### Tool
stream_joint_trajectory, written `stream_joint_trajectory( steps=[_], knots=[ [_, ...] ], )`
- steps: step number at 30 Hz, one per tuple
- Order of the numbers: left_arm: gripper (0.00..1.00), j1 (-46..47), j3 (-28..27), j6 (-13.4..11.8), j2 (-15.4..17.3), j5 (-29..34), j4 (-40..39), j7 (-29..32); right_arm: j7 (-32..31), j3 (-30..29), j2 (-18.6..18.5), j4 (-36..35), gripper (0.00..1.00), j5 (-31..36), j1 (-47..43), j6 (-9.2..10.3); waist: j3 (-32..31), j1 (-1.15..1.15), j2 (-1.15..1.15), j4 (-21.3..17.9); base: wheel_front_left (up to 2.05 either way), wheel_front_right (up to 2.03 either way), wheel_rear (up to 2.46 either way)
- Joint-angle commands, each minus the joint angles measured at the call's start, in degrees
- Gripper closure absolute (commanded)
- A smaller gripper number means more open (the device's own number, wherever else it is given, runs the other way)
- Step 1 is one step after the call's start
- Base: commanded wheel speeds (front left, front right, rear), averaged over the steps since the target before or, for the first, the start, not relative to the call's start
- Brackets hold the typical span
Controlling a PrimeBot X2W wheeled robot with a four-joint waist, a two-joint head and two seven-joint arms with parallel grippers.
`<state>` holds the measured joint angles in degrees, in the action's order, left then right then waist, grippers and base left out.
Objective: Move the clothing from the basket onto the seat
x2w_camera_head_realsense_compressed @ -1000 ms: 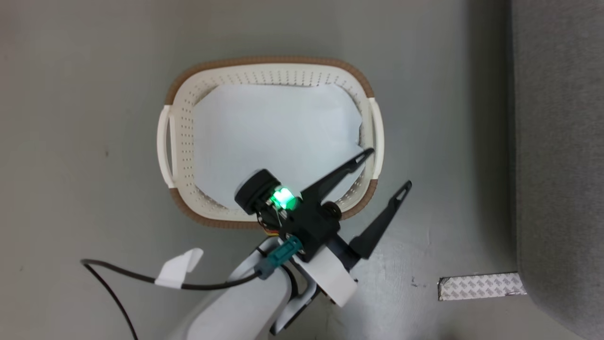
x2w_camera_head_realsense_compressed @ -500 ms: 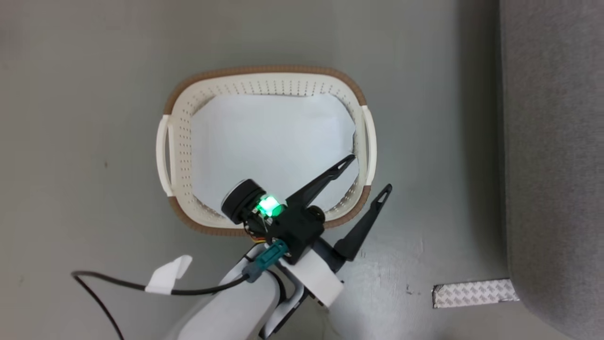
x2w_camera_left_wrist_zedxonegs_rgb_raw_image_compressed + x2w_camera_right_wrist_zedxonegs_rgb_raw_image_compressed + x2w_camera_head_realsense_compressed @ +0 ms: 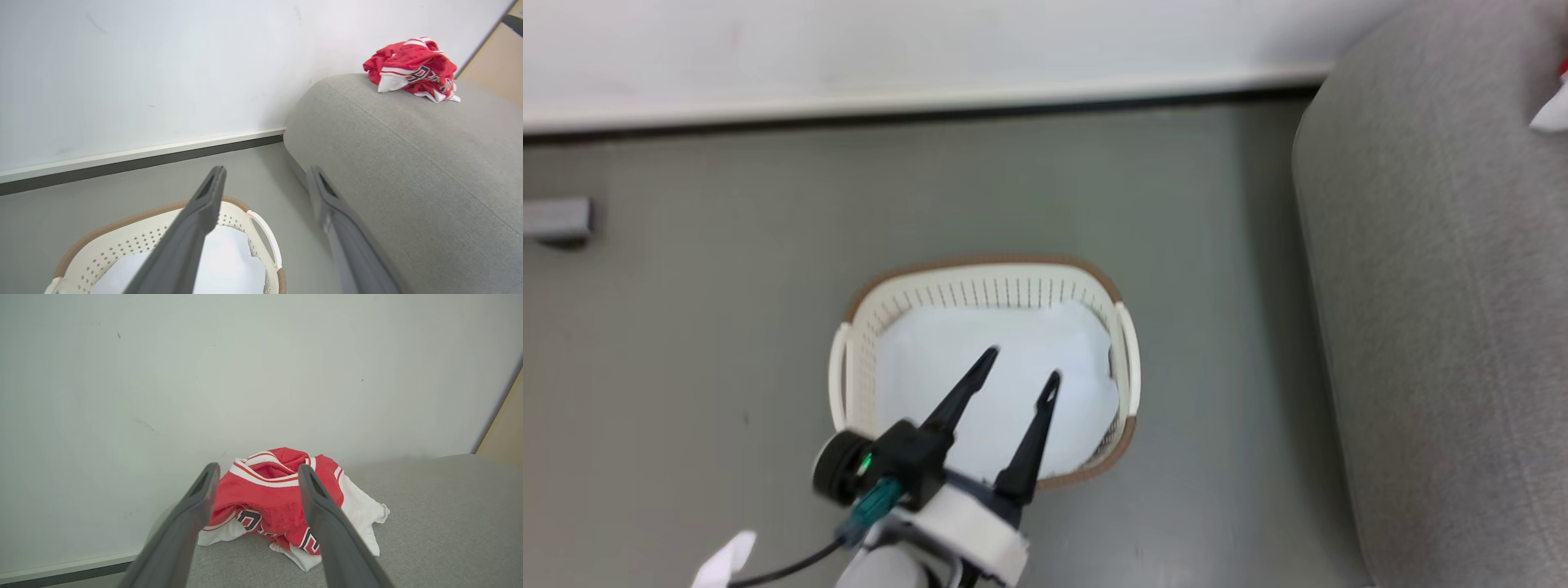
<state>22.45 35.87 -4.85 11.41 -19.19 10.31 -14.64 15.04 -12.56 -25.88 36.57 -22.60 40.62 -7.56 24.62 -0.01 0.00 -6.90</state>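
With the clothing (image 3: 261,490) heaped on the sofa (image 3: 449,522) and only a white sheet (image 3: 1078,343) in the basket (image 3: 980,287), the left gripper (image 3: 1021,365) and right gripper (image 3: 257,470) hang wide and empty, their work seemingly finished.

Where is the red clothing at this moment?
In the middle of the right wrist view, the red clothing lies bunched on the grey sofa by the white wall.

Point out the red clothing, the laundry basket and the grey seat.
clothing (image 3: 408,57): left wrist view, red fabric near the pile's middle.
basket (image 3: 988,291): head view, far perforated wall.
seat (image 3: 1445,327): head view, bare grey upholstery.
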Motion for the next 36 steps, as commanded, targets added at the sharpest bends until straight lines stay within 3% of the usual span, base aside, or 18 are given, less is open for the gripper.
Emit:
stream_joint_trajectory(
  steps=[1, 9, 15, 24, 36],
  knots=[
    [0.0, -3.16, -1.4, -0.98, 0.61, -1.27, -0.47, -0.37, 0.15, -0.16, 1.37, -3.94, 0.0, -0.43, -5.36, 0.15, -7.74, 0.01, 0.0, 0.01, 0.0, 0.0, 0.0],
    [0.0, -13.73, -7.99, -3.14, 1.41, -3.12, -2.83, -0.51, 0.06, -1.06, 8.71, -19.21, 0.0, 0.44, -24.55, 0.14, -17.53, 0.01, 0.0, 3.31, 0.0, 0.0, 0.0],
    [0.0, -19.31, -13.57, -2.41, 1.1, -3.46, -3.27, -0.51, 0.06, -0.76, 15.93, -26.5, 0.0, 1.51, -36.21, 0.14, -22.49, 0.01, 0.0, 5.99, 0.0, 0.0, 0.0],
    [0.0, -23.9, -19.44, -0.63, -0.01, -1.01, -0.28, -0.51, 0.08, 4.95, 21.2, -25.38, 0.0, 4.85, -45.17, 0.14, -26.16, 0.01, 0.0, 7.83, 0.0, 0.0, 0.0],
    [0.0, -26.2, -24.56, 2.73, -2.89, 2.6, 3.55, -0.51, 0.08, 11.35, 22.9, -20.94, 0.0, 9.31, -47.29, 0.14, -27.51, 0.01, 0.0, 8.32, 0.0, 0.0, 0.0]
  ],
)
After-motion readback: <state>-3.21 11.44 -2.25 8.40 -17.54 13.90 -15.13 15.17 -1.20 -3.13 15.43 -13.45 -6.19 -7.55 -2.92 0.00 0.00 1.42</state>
